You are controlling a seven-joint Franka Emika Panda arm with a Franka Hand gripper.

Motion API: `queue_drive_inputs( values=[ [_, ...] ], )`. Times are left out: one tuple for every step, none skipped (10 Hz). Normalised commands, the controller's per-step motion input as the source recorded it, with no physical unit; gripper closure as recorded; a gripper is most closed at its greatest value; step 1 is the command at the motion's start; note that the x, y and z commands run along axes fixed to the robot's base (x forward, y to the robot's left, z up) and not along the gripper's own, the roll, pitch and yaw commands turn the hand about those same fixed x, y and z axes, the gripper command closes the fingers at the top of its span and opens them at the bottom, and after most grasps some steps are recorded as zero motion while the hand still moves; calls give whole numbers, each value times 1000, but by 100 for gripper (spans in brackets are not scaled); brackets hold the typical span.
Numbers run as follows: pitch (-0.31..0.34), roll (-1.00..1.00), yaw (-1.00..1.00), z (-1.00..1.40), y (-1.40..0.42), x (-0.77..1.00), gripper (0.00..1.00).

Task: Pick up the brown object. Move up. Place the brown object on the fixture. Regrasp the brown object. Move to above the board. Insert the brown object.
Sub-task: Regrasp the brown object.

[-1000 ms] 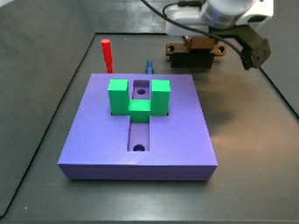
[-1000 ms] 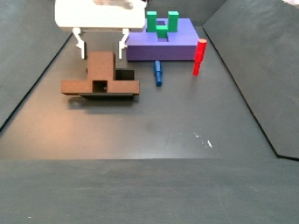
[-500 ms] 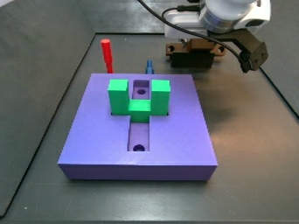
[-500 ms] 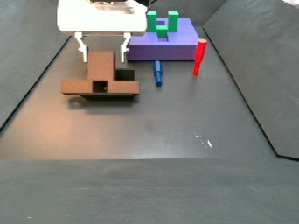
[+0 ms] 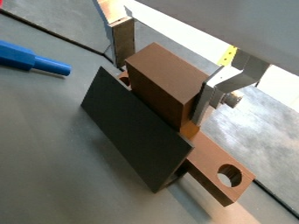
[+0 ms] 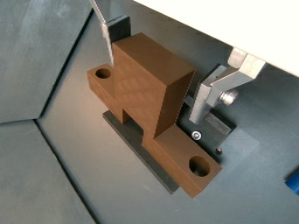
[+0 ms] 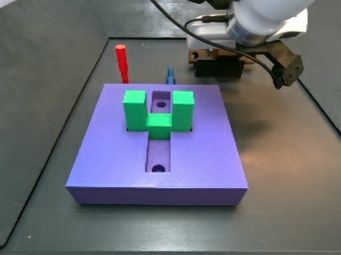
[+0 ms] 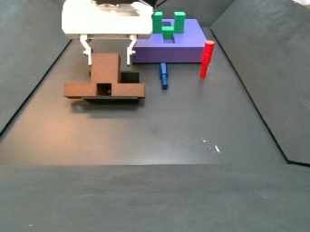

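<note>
One claw (image 5: 167,72) straddles one brown object (image 5: 163,80).

Gripper (image 8: 107,47): sitting low over the fixture (image 8: 119,93), its fingers (image 5: 121,39) flanking the upright block of the brown object (image 5: 163,80) with a clear gap showing on one flank only. Blue peg (image 8: 164,77): lying just beside the fixture, toward the board (image 7: 160,139), narrowing that passage. Red peg (image 8: 206,59): standing upright at the board's corner, blocking low travel there. Green U-shaped block (image 7: 159,109): rising from the board's top, straddling the slot. Counter (image 8: 158,145): lying open in front of the fixture.
</note>
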Motion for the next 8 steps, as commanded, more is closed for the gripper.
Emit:
queue_drive_inputs(
  values=[
    [37, 151, 66, -94, 0, 77, 0],
    [26, 143, 26, -80, 0, 29, 0],
    [31, 186, 0, 0, 0, 26, 0],
    [0, 0, 0, 0, 0, 0, 0],
    [0, 0, 0, 0, 0, 0, 100],
    [0, 0, 0, 0, 0, 0, 100],
    [0, 0, 0, 0, 0, 0, 100],
    [0, 0, 0, 0, 0, 0, 100]
  ],
)
